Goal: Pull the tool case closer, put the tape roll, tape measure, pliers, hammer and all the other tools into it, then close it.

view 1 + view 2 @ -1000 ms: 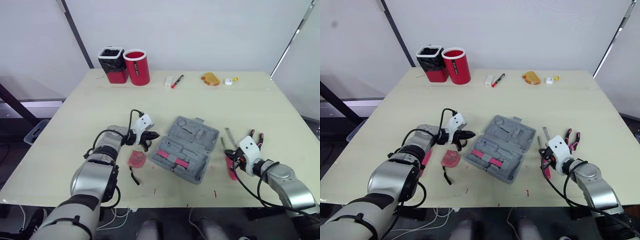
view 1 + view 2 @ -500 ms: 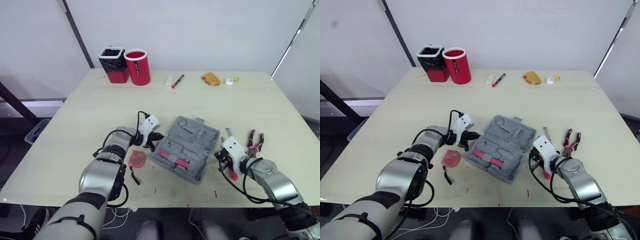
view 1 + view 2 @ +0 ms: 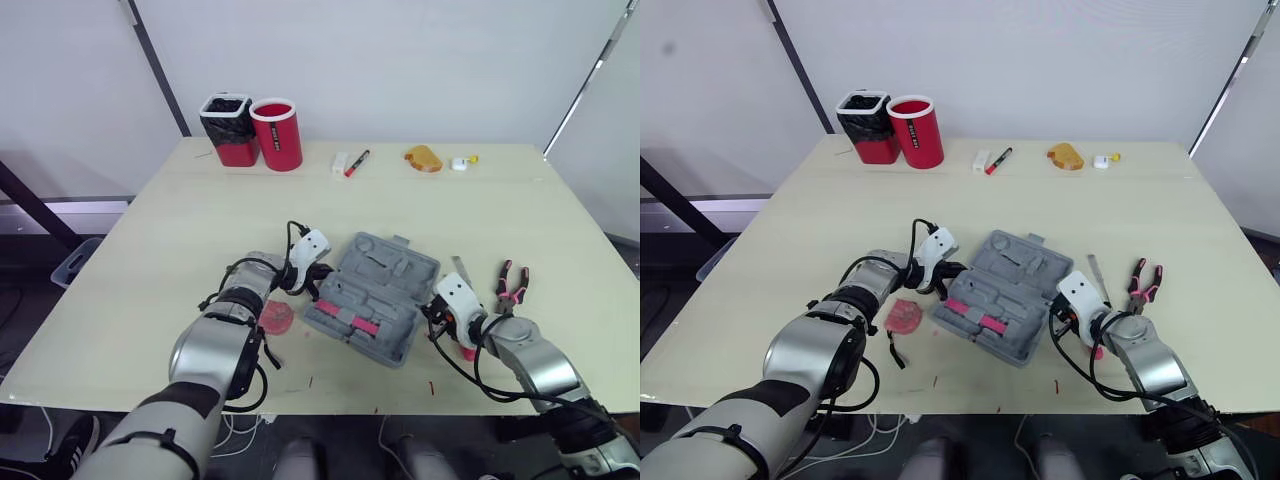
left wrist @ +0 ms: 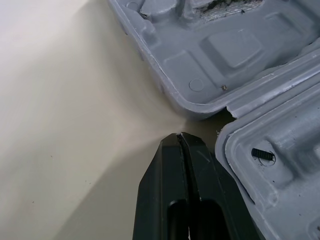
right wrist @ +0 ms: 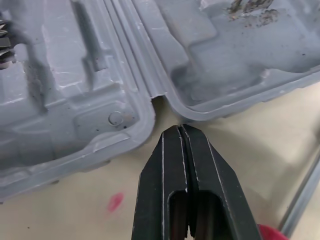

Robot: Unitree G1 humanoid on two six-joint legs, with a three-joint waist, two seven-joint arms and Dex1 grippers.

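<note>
Looks early in the task. Shows an open grey tool case (image 3: 372,297) near the front of the table (image 3: 200,220), flanked by the left hand (image 4: 179,137) and right hand (image 5: 178,129). Both are pinched closed, empty, tips just beside the case rim, seemingly for the pull. Leaves pliers (image 3: 510,282) and a red tape measure (image 3: 275,318) lying outside. Packing and closing yet to do.
</note>
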